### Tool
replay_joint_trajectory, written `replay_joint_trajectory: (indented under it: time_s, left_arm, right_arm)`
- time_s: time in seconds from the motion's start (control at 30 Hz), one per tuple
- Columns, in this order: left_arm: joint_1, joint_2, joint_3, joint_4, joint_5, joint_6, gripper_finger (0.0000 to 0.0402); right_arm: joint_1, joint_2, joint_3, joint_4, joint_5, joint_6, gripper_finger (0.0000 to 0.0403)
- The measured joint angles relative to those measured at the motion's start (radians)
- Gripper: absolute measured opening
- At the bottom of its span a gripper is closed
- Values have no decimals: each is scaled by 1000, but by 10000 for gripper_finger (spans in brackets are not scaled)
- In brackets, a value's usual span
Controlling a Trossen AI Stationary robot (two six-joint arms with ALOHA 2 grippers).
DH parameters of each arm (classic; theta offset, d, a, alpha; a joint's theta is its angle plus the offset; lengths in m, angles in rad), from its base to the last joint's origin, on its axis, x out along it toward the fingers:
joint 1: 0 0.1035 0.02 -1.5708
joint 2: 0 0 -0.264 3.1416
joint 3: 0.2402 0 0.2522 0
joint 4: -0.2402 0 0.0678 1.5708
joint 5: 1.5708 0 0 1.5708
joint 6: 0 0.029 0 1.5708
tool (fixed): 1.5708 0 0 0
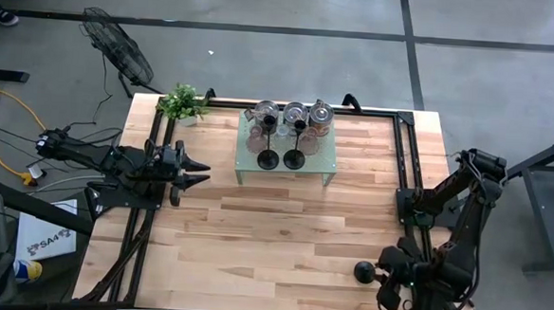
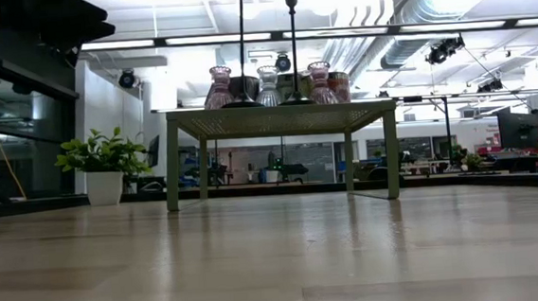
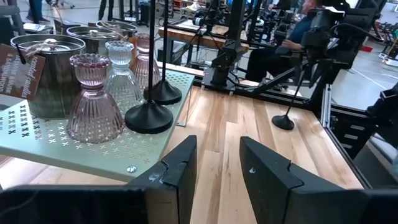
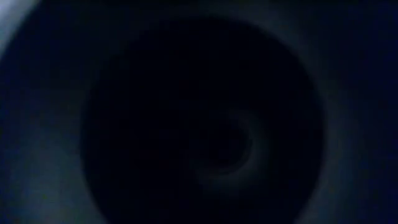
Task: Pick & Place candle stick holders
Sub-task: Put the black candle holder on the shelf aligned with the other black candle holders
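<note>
Black metal by look: two candle stick holders on small green perforated stand mid-desk, third holder alone on desk near my right arm. Left hand raised beside stand, fingers parted, holding nothing. Right hand just beside third holder; can't tell its state. My guess: stiff, top-heavy, slick stems, tip-prone. I'd pinch stem low, above domed base. Glass votives close behind, fragile.

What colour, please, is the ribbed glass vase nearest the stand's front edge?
The ribbed glass vase is a pale pink-purple tint, clearest in the left wrist view.
</note>
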Motion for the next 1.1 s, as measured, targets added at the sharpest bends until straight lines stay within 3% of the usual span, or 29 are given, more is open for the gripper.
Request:
replay_joint_trajectory:
  time_s: [0.3,0.77,1.1]
  left_arm:
    - [0,0,0,0,-2,-8,118]
    - [0,0,0,0,-5,-9,118]
    - [0,-1,3,-1,-14,-8,118]
  right_arm:
    - [-31,0,0,-1,21,0,142]
    - [-30,0,0,-6,12,0,13]
    - [-162,-60,0,3,-8,-51,7]
